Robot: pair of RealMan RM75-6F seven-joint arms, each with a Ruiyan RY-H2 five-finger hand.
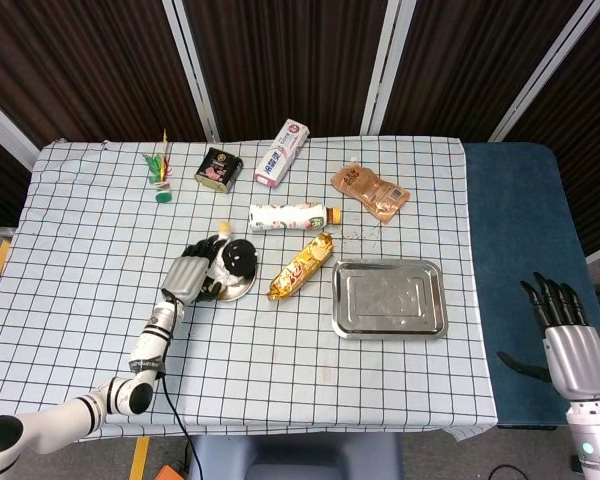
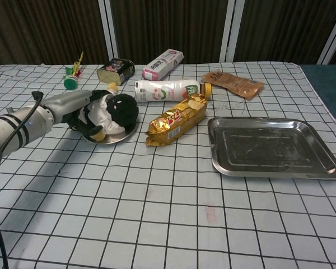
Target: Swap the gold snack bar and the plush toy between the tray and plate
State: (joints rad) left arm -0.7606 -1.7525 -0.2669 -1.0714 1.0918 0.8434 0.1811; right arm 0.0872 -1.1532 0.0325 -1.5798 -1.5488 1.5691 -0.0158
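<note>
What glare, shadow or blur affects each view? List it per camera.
Head view: even light, sharp throughout; the steel tray shows only soft sheen; the backdrop is dark. Chest view: the left hand on the plush toy casts a soft shadow on the cloth; the gold snack bar glints; the near arm is slightly soft.

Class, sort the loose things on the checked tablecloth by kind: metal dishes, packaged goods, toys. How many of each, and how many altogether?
Metal dishes: 2, tray, plate
Packaged goods: 5, gold snack bar, bottle, tin, white carton, brown pouch
Toys: 2, plush toy, green shuttlecock
Total: 9
</note>
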